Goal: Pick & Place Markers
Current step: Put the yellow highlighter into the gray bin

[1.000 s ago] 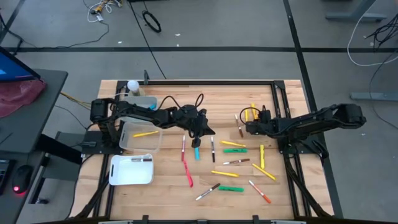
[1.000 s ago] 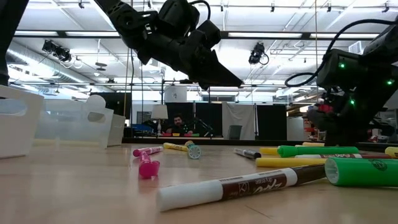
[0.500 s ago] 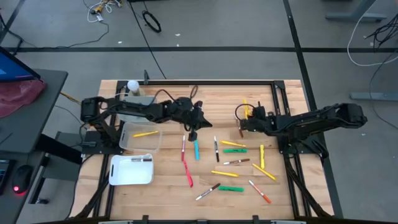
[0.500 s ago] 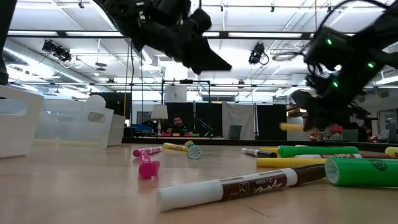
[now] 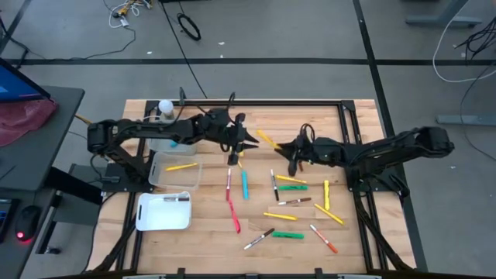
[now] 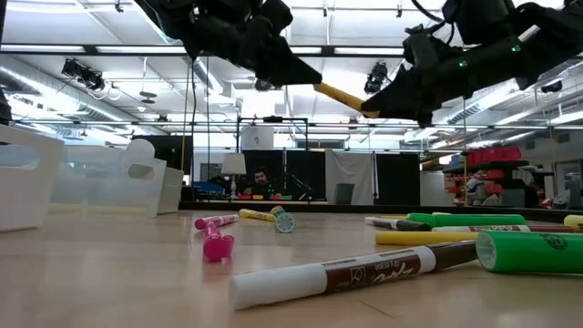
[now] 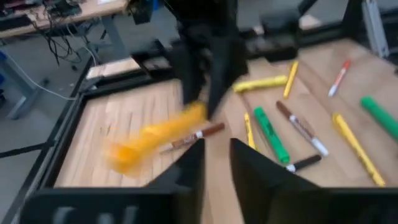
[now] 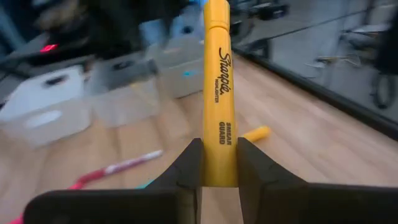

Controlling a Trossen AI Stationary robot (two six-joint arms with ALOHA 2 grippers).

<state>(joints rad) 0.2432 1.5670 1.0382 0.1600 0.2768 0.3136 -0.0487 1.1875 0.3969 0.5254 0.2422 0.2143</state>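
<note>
High view shows the wooden table (image 5: 209,240) with both dark arms reaching toward its middle. A clear bin (image 5: 175,170) with one yellow pen inside and a white tray (image 5: 163,212) holding a pen sit on the left side. Loose pens (image 5: 287,203) lie scattered over the right half, with a light blue one (image 5: 245,185) and red ones near the centre.

The right gripper (image 5: 288,149) is raised above the table and its jaws are clamped on a yellow marker (image 5: 267,139), which sticks out toward the left arm; the right wrist view shows the fingers (image 8: 189,163) pinching the barrel (image 8: 216,93).

The left gripper (image 5: 249,142) hovers just beside the marker's free end, its jaws parted by a narrow gap with nothing between them.
</note>
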